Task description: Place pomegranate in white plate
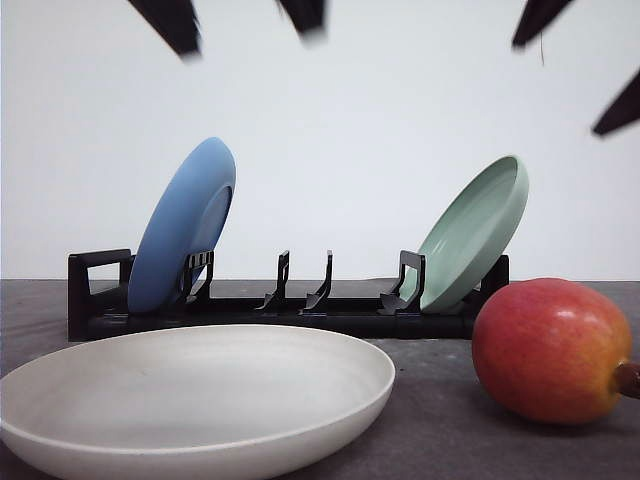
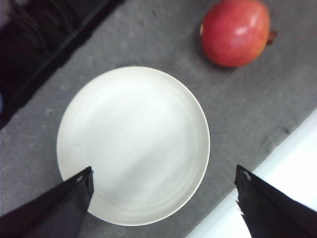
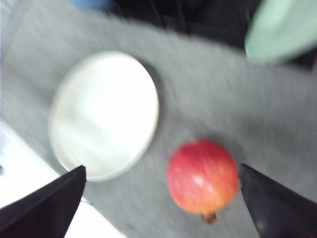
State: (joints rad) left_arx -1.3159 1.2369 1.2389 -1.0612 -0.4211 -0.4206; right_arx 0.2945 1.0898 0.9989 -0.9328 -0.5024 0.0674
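Below my right pincer [image 3: 161, 198], fingers spread wide, sits the pomegranate [image 3: 202, 175] beside the white plate [image 3: 104, 114]: probably heavy, smooth, prone to rolling, so I'd squeeze across its round middle.

Left gripper [image 2: 163, 198] fingers spread wide; right gripper [image 3: 161, 198] likewise.

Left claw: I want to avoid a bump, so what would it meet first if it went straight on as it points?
Probably the white plate, which lies between the left claw's open fingers; depth is unclear.
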